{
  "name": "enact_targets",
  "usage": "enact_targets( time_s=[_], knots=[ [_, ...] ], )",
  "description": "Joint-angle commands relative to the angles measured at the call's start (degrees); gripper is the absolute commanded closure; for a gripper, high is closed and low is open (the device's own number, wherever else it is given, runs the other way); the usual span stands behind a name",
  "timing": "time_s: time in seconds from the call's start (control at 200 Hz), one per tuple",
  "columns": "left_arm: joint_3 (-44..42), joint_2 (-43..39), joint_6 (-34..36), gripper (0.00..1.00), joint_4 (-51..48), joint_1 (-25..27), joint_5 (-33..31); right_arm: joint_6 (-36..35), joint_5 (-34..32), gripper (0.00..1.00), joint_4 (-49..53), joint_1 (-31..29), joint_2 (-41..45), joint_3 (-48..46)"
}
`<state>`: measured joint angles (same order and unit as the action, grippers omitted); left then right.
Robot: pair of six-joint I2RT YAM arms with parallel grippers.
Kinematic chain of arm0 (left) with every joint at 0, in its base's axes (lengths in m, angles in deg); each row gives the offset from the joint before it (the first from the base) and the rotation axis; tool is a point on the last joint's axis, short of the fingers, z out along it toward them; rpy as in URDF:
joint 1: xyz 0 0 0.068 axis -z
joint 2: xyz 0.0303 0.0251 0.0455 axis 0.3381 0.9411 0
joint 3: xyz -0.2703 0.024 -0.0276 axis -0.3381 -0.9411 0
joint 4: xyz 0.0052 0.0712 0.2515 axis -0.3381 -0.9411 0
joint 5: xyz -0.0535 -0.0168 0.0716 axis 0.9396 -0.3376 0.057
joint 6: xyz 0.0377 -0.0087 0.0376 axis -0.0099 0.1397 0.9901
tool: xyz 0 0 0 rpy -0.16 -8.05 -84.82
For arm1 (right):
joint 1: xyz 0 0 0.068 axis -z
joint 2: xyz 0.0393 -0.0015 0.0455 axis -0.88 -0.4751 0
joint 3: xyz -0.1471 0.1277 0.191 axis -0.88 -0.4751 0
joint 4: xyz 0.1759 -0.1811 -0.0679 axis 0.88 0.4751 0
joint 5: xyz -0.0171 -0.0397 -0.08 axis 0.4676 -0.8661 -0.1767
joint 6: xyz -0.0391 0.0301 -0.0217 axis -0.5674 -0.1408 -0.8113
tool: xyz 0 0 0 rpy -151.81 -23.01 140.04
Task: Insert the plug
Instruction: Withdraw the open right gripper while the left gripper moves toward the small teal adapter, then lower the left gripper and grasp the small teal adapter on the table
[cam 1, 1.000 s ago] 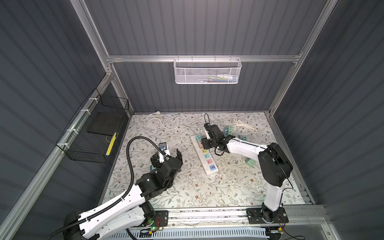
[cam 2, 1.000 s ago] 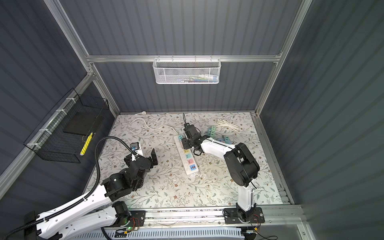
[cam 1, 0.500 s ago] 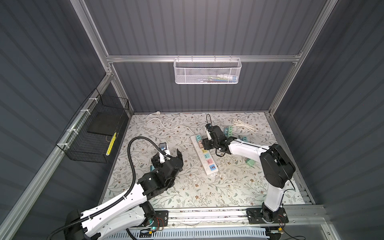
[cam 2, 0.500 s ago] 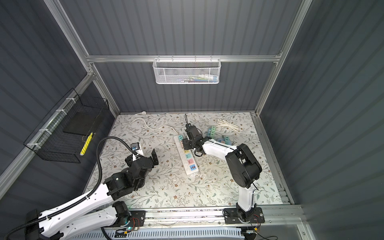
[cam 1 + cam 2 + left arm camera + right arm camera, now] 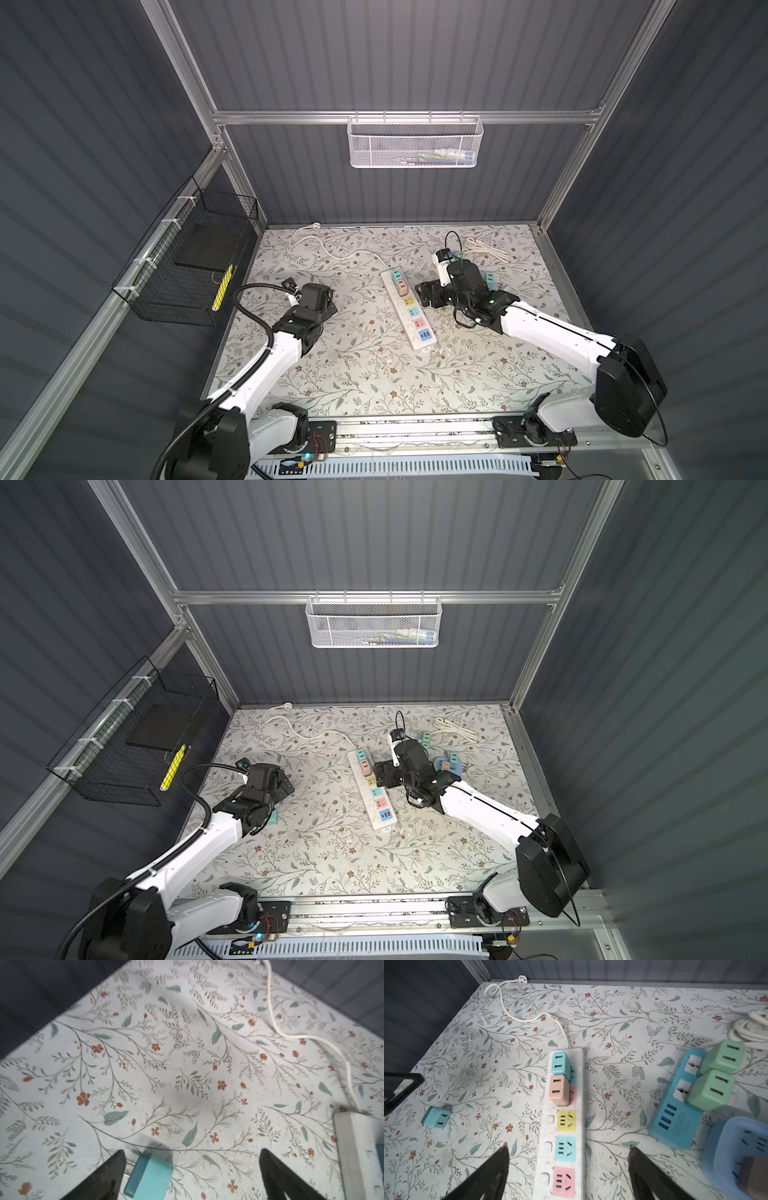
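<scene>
A white power strip (image 5: 409,309) (image 5: 374,791) (image 5: 580,1126) with coloured sockets lies mid-table. A teal plug (image 5: 559,1062) and a pink-beige plug (image 5: 559,1089) sit in the two sockets at its cable end. My right gripper (image 5: 432,293) (image 5: 569,1149) hangs open over the strip, one finger on each side, holding nothing. A loose teal plug (image 5: 149,1176) (image 5: 437,1120) (image 5: 272,817) lies on the mat to the left. My left gripper (image 5: 326,303) (image 5: 192,1152) is open above it, the plug close beside one finger (image 5: 112,1169), apart from it.
Right of the strip lie a blue socket block (image 5: 679,1105) carrying two green adapters (image 5: 722,1056), and a pale blue rounded socket block. The strip's white cord (image 5: 332,249) runs to the back wall. A coiled cable (image 5: 486,249) is back right, and a black wire basket (image 5: 187,266) hangs on the left wall.
The right gripper's jaws have spread wider and it has drawn back a little from the plugs at the strip's far end. The left gripper has shifted slightly left and away.
</scene>
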<state>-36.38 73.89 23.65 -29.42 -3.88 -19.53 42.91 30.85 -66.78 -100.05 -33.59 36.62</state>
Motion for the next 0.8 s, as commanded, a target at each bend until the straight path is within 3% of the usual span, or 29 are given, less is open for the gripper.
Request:
enact_targets(
  time_s=[0.0, 0.13, 0.305, 0.795],
  knots=[
    [0.83, 4.34, -1.83, 0.00, 3.91, -4.49, 8.48, 0.79, 0.27, 0.10, -0.94, -0.17, 2.86, -4.27],
    [0.09, 8.50, -0.48, 0.00, 7.45, -8.86, 12.73, 0.79, 1.07, 0.09, -4.50, -0.22, 5.11, -9.13],
    [1.41, 12.83, 0.05, 0.00, 7.16, -10.78, 13.50, 1.31, 0.01, 0.07, -7.68, -0.18, 5.54, -11.97],
    [-3.49, 8.98, 0.96, 0.00, 4.44, -10.74, 13.70, 2.28, -2.11, 0.06, -8.82, -0.18, 6.64, -14.71]
  ],
)
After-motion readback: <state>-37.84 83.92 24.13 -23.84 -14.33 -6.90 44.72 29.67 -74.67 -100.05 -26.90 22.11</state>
